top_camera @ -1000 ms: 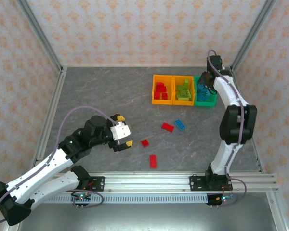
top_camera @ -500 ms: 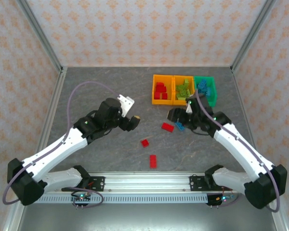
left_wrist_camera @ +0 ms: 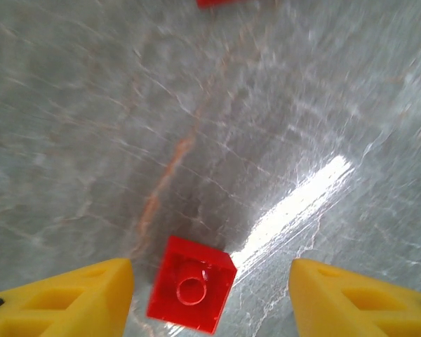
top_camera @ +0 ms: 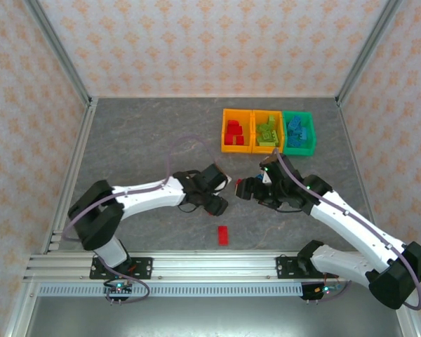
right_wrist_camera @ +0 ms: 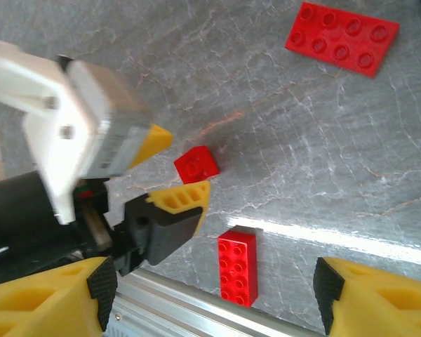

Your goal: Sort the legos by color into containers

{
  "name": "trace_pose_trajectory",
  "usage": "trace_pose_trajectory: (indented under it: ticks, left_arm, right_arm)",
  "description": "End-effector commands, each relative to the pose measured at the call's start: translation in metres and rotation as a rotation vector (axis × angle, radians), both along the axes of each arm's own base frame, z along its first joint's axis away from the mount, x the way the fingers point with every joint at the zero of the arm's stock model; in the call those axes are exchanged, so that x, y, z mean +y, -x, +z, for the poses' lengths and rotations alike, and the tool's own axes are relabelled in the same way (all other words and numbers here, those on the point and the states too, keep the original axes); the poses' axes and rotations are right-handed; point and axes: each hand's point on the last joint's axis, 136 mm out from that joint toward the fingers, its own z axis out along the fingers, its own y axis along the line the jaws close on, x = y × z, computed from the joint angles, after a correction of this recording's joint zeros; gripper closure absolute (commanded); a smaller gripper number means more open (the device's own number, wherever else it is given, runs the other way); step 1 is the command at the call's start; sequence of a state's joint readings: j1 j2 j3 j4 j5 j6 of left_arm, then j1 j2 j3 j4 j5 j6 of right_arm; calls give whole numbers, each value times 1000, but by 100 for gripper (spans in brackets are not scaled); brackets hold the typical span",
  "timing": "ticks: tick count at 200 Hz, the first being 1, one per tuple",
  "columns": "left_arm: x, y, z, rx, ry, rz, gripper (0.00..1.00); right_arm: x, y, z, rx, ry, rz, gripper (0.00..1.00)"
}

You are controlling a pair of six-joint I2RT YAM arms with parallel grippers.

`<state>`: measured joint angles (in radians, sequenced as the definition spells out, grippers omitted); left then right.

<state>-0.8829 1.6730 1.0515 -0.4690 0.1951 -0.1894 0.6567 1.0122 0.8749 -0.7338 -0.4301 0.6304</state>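
From the top camera, the long red brick (top_camera: 223,234) is lying alone on the grey table (top_camera: 140,140). Just beyond it the left gripper (top_camera: 219,203) is reaching down toward the tabletop. Beyond it and a little to the right, the right gripper (top_camera: 247,188) is hanging high above the table, and the two tools are nearly facing each other. Well beyond the long red brick, toward the back wall, the three containers are sitting in a row with their walls touching. The left orange bin (top_camera: 224,133) is holding red bricks (top_camera: 234,132), the middle orange bin (top_camera: 267,113) is holding lime green bricks (top_camera: 269,131), and the green bin (top_camera: 313,133) is holding blue bricks (top_camera: 295,131).

From the left wrist camera, the left gripper (left_wrist_camera: 210,274) is closing. Its yellow fingers (left_wrist_camera: 70,298) are standing to either side of a small red brick (left_wrist_camera: 191,293), which is resting flat on the table with its hollow underside up. Bare table is showing between the brick and each finger — it is not being gripped.

From the right wrist camera, the right gripper (right_wrist_camera: 212,288) is standing released, with its fingers wide apart at the lower corners. The long red brick (right_wrist_camera: 238,267) is showing in the gap between them, lying on the table and touching neither. Just beyond it, the small red brick (right_wrist_camera: 196,165) is sitting between the fingertips of the left gripper (right_wrist_camera: 184,163). Farther beyond the long red brick and to the right, a flat red plate (right_wrist_camera: 342,37) is lying on the table.
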Motion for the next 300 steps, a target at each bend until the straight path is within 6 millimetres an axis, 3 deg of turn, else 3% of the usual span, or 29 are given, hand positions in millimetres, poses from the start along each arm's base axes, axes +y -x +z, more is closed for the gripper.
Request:
trace_pose_trajectory:
  ticks: [1, 35, 73, 95, 114, 135, 150, 172, 203, 209, 257, 277, 300]
  left_arm:
    - [1, 2, -5, 13, -58, -39, 39]
    - [10, 2, -26, 27, -135, -62, 45]
    - [14, 4, -35, 38, -170, -69, 56]
    - [19, 2, -38, 29, -197, -62, 67]
    - [17, -1, -31, 10, -182, -52, 75]
    - [3, -13, 1, -57, -87, -31, 76]
    - [-11, -35, 34, -127, -10, 7, 77]
    - [-21, -89, 79, -247, 55, 115, 77]
    - [-20, -173, 112, -385, 46, 256, 78]
    - [-21, -190, 104, -384, 30, 278, 78]
    - [-49, -281, 124, -498, 95, 322, 78]
    - [-58, -304, 122, -512, 109, 328, 75]
    - [-67, -314, 120, -506, 143, 353, 66]
  right_arm:
    - [-11, 8, -11, 28, 44, -23, 24]
    - [-15, 9, -10, 23, 58, -32, 25]
    - [-17, 11, -11, 30, 67, -37, 25]
    - [-17, 10, -11, 31, 61, -42, 25]
    - [-15, 10, -8, 27, 48, -45, 26]
    - [-14, 6, 5, -16, 13, -61, 26]
    - [-22, -3, 18, -89, -1, -125, 26]
    - [-40, -11, 33, -180, -12, -239, 26]
    - [-53, -10, 36, -207, -24, -313, 26]
    - [-54, -9, 37, -204, -23, -316, 26]
    - [-54, -7, 39, -199, -28, -316, 27]
    - [-55, -5, 41, -199, -26, -313, 27]
    - [-60, -3, 43, -206, -26, -326, 27]
